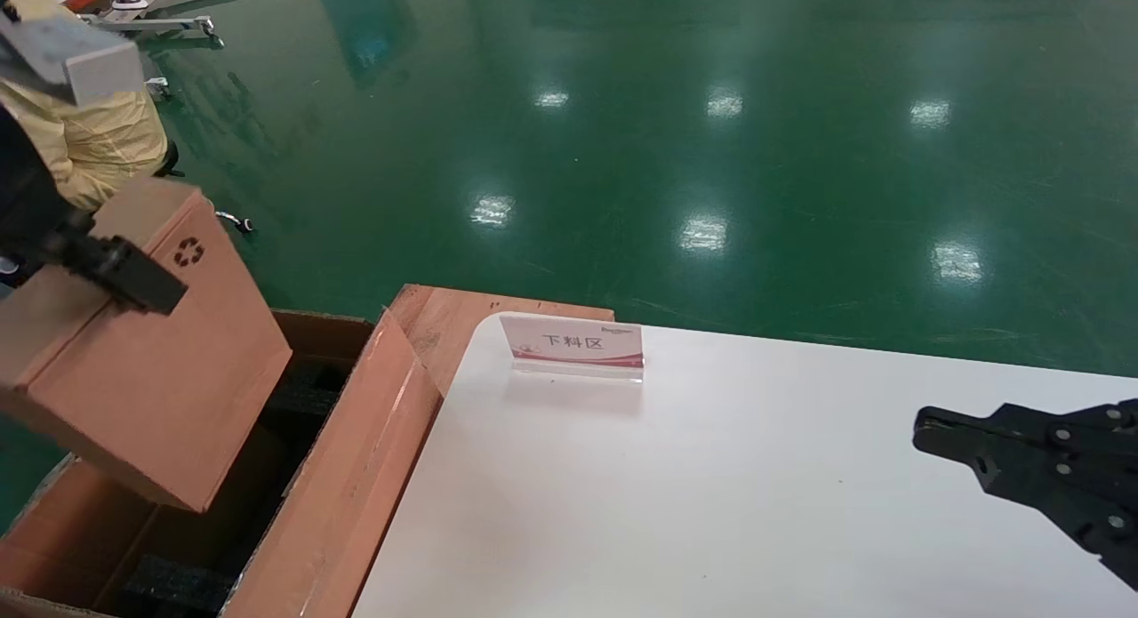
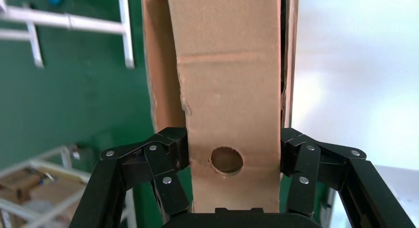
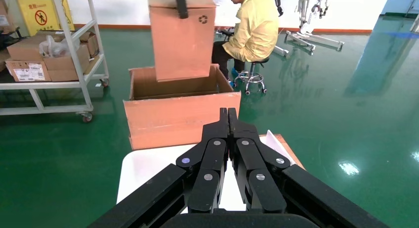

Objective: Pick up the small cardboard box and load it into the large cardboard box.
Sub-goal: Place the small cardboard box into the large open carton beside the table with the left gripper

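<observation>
Two cardboard boxes, one desk, two hands of mine in view.

Item: small cardboard box (image 1: pixel 151 360), plain brown, recycling symbol near its upper edge, round hole (image 2: pixel 227 160) in the narrow side facing my left wrist. Held in the air, tilted, directly above the open top of the large cardboard box (image 1: pixel 356 476); its lowest corner dips to about the level of the carton's rim, and I cannot tell whether it touches anything inside.

Item: my left hand (image 2: pixel 230 156), clamped on the small cardboard box, one finger pressed against each broad face, near the box's upper end.

Item: large cardboard box, long brown carton, flaps standing up, set on the green floor (image 1: pixel 711 138) just beside the desk's left edge. Black foam blocks (image 1: pixel 178 587) lie inside it.

Item: my right hand (image 3: pixel 228 120), fingers pressed together with nothing between them, hovering over the right part of the white desk (image 1: pixel 711 511), well apart from both boxes.

Item: small sign stand (image 1: pixel 573 344) with red lettering, upright near the desk's far edge.

Item: person in a yellow coat (image 3: pixel 255 25), seated on a stool beyond the carton.
</observation>
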Robot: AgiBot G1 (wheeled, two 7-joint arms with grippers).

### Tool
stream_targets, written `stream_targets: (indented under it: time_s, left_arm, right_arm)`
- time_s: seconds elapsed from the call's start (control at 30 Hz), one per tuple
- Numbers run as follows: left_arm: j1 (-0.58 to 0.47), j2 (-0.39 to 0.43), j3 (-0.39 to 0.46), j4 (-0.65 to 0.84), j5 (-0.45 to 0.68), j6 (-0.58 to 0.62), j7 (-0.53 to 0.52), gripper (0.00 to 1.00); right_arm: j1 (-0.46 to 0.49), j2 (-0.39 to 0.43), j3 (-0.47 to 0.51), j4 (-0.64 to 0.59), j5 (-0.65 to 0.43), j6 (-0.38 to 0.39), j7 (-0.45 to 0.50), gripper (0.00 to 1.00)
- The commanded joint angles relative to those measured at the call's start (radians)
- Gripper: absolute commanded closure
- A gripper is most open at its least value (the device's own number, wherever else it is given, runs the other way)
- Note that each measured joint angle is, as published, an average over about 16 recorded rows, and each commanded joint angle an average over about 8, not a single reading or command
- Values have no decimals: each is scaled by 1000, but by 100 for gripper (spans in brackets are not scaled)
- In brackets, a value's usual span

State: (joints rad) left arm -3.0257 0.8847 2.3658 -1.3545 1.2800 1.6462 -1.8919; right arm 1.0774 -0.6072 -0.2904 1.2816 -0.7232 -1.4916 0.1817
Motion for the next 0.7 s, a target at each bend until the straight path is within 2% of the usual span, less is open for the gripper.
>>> stream_targets:
  time_s: [0.03,0.33,0.7]
  left_arm:
    - [-5,-6,29,-11,-11,-1,-20,100]
    - [-5,-107,58,-22,40,-7,5,100]
    - [7,-283,23,-28,134,-7,124,100]
  right_arm:
    - [0,0,0,0,0,0,0,0]
    - [0,0,-1,0,0,0,0,0]
    - [0,1,-1,0,1,1,-1,0]
